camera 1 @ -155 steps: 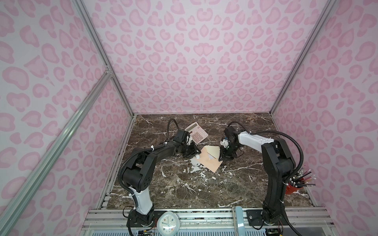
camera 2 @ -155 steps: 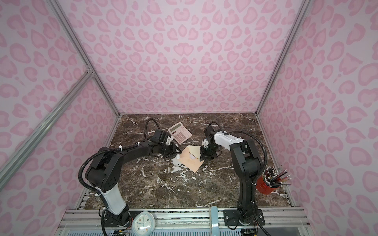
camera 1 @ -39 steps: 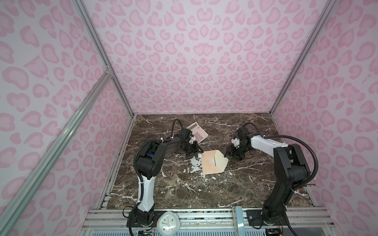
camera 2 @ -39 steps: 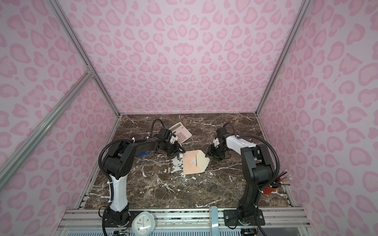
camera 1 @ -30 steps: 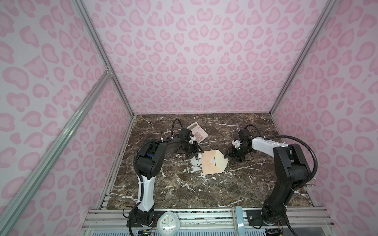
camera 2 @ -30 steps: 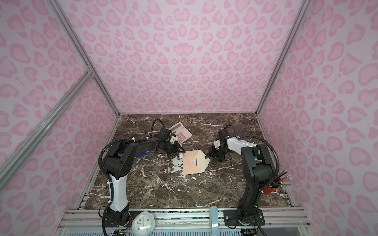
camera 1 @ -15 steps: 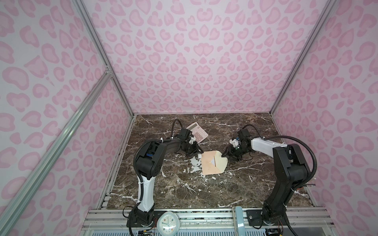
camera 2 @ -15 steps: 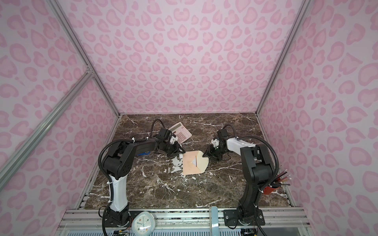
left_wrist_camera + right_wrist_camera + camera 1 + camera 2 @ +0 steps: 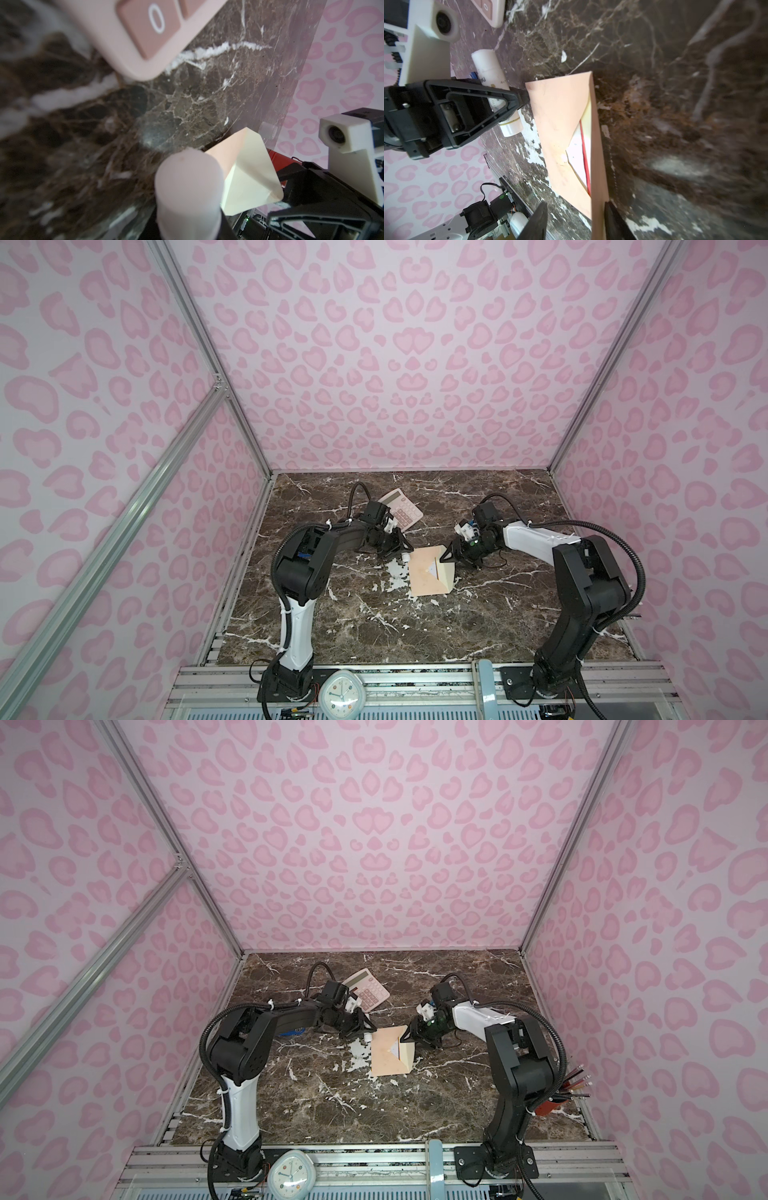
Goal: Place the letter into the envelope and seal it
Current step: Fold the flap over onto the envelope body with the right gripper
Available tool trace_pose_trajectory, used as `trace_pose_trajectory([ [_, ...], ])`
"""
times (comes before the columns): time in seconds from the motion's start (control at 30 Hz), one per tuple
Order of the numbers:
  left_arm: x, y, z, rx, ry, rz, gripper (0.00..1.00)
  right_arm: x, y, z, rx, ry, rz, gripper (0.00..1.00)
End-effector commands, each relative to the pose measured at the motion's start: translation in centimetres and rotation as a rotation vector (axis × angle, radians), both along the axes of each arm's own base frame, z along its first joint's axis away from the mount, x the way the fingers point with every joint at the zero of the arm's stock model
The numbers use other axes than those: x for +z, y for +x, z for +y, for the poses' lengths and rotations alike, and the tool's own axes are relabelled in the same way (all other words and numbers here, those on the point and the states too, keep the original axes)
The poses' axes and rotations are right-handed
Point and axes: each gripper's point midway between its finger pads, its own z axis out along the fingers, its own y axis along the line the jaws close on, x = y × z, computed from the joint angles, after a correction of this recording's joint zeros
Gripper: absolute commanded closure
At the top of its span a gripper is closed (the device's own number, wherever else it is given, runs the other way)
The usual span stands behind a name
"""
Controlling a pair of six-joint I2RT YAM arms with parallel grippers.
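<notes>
The only writing I can read is the "0" on a pink key of the calculator (image 9: 156, 21). The glue stick (image 9: 488, 66) carries dark print, but a finger (image 9: 467, 110) of the left gripper (image 9: 400, 549) covers most of it. That gripper is clenched on the stick, whose end sits just beside the envelope's far left corner. A clock (image 9: 343, 693) with coloured marks round its dial lies on the front rail.

The envelope (image 9: 426, 578) lies flat near the middle of the table (image 9: 478, 626), which is dark brown marble with white veins and worn white patches just left of the paper. Its cream flap (image 9: 249, 176) stands up, tilted, along the right side. The letter (image 9: 578, 153) is inside the envelope; only a white wedge and a red edge show in the mouth under the flap.

My right gripper (image 9: 575, 203) is released. Its jaws stand apart on either side of the flap's fold line, without pinching it.

Pink heart-blotched walls on aluminium posts close in three sides. The calculator sits towards the back, just behind the left wrist. A red cup of pencils (image 9: 557, 1104) stands in the front right corner. The widest open marble lies between the envelope and the front rail.
</notes>
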Motion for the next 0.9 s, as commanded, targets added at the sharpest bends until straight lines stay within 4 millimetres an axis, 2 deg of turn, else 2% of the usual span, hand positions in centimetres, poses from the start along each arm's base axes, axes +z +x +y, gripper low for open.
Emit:
trace_pose_trajectory([
  [0.0,-1.3,-1.0,1.0,0.011,0.066,0.044,0.96,0.5,0.1,0.9,0.008,0.024,-0.001,0.48],
  [0.1,-1.3,-1.1,1.1,0.012,0.067,0.047,0.96,0.6,0.1,1.4,0.012,0.026,-0.004,0.45],
  [0.23,-1.3,-1.1,1.1,0.011,0.067,0.045,0.96,-0.1,-0.1,1.4,0.01,0.013,0.007,0.44],
  [0.43,-1.2,-1.1,1.1,0.01,0.067,0.043,0.96,-0.3,0.1,1.8,-0.003,0.034,0.004,0.51],
  [0.67,-1.2,-1.2,1.2,0.01,0.068,0.043,0.96,0.0,0.6,2.7,-0.014,0.08,-0.003,0.48],
  [0.87,-1.2,-1.3,1.3,0.012,0.07,0.043,0.96,-0.4,0.9,2.9,-0.04,0.102,-0.002,0.5],
])
